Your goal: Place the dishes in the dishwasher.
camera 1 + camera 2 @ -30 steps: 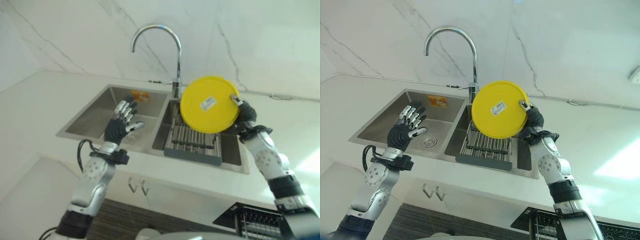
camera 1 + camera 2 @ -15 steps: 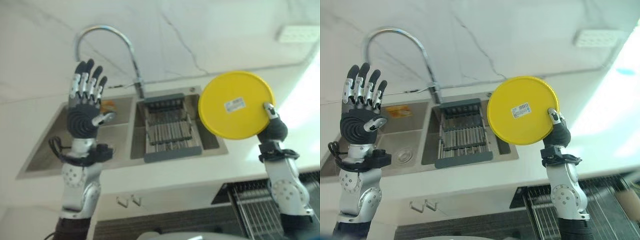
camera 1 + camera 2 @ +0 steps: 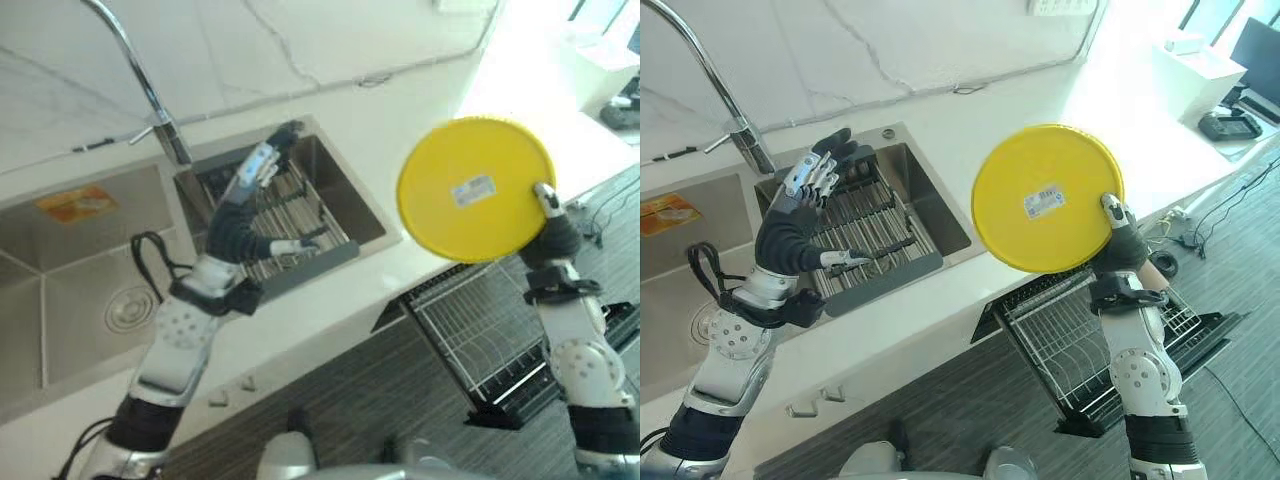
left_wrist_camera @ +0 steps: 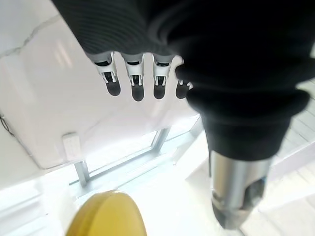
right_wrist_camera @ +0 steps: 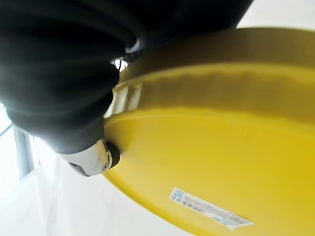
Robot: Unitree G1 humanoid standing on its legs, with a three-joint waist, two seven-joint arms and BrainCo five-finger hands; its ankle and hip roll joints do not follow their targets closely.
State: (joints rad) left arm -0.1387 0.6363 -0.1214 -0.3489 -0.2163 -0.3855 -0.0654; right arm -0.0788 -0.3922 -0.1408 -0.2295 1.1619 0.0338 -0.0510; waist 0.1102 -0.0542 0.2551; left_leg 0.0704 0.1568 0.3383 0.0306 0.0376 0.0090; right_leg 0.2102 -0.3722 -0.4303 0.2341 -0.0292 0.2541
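The plain white tabletop (image 3: 1020, 90) is running diagonally across the scene, smooth and glossy, with a marble-veined wall behind it. Set into it, a stainless-steel double sink (image 3: 60, 270) is lying with rectangular basins; a curved chrome faucet (image 3: 140, 80) is rising at the divider, and an orange sticker (image 3: 75, 203) is showing on the rear wall of the left basin. A slatted metal drying rack with a dark grey frame (image 3: 875, 250) is sitting in the right basin. Below the tabletop's edge, a wire dishwasher rack (image 3: 1070, 345) is standing pulled out over a dark ribbed floor.

The yellow plate (image 3: 1045, 200), round, matte and flat-bottomed, is being held upright in the air, well above the wire rack and clear of the tabletop. Its underside, bearing a small white label (image 3: 1043, 202), is facing the head camera; its rim is standing roughly vertical.

The right robot hand (image 3: 1118, 245) is gripping the plate at its lower right rim, the thumb pressing on the underside and the dark cover lying behind the disc. The left robot hand (image 3: 245, 215) is hanging raised over the drying rack, fingers straight and spread, thumb apart, holding nothing.
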